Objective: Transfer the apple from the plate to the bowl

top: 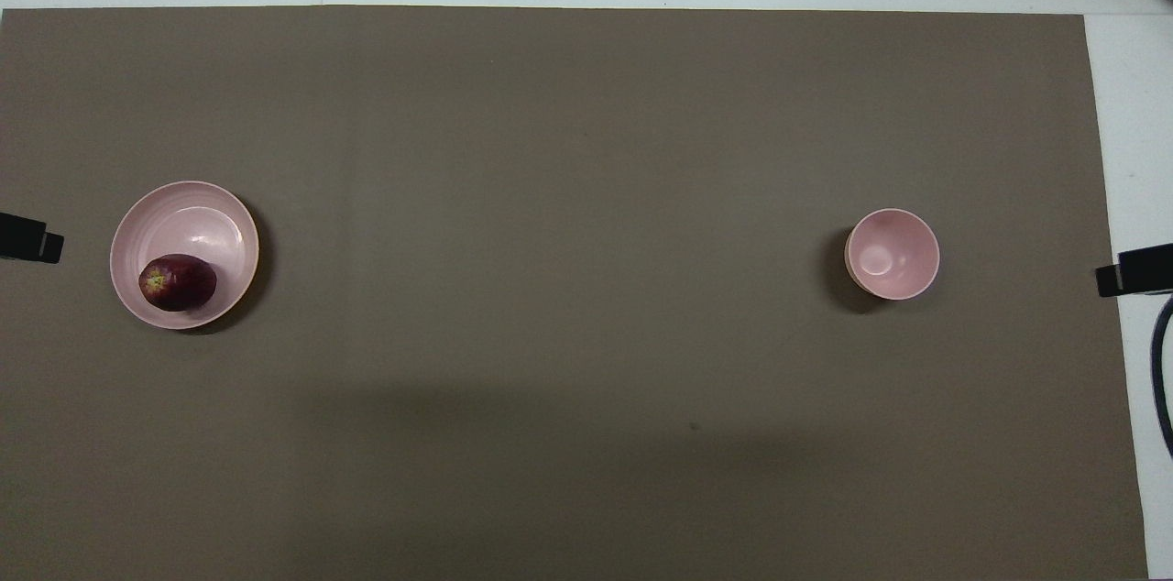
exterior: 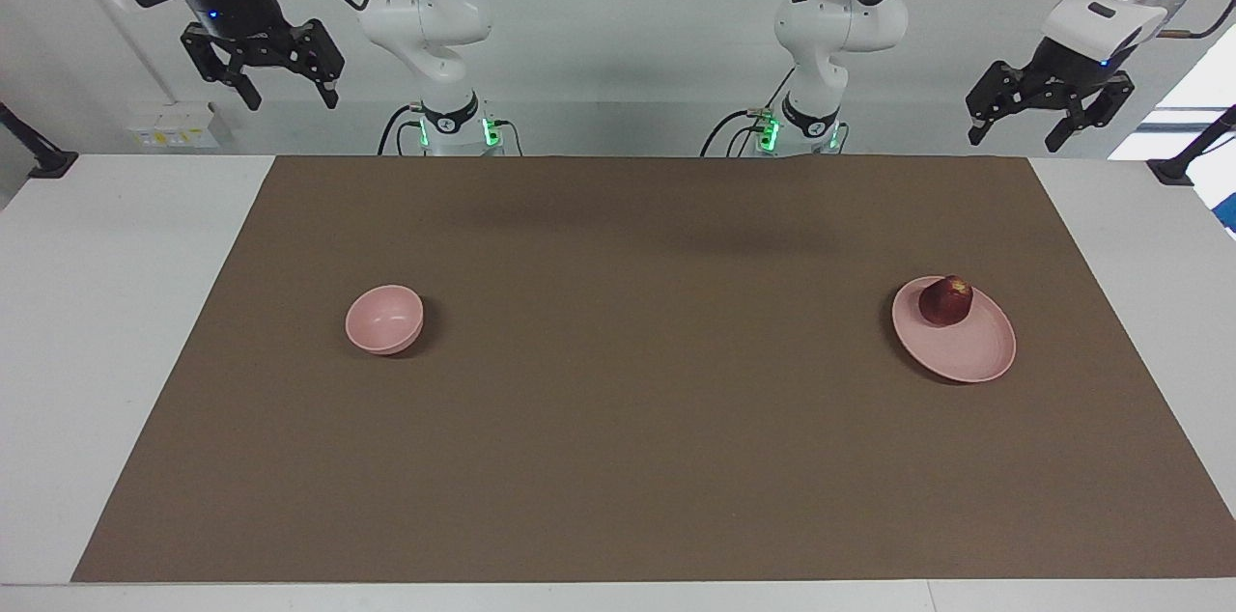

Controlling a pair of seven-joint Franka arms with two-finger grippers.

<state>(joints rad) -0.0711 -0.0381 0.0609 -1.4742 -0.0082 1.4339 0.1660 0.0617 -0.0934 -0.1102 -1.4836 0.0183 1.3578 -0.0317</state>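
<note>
Both my arms parked up high at my own end, waiting, nothing in either. My left gripper [exterior: 1051, 115] hangs in the air near the left-arm end of the table, fingers spread apart, empty. My right gripper [exterior: 280, 71] same deal at the right-arm end, fingers apart, empty.

Apple [exterior: 945, 300] sits on the plate [exterior: 966, 356], on the part of the plate nearest the robots, touching plate surface; dark red w/ yellowish patch up top. Plate lies flat on the brown mat [exterior: 618, 458] toward left-arm end. In overhead view the apple [top: 178, 282] is at the plate's [top: 197, 214] robot-side edge.

Bowl [exterior: 384, 319] stands upright on the mat toward right-arm end, well apart from plate, abt same distance from the robots as it. Inside of the bowl [top: 892, 253] has nothing in it. Mat covers most of the white table [exterior: 106, 322].
</note>
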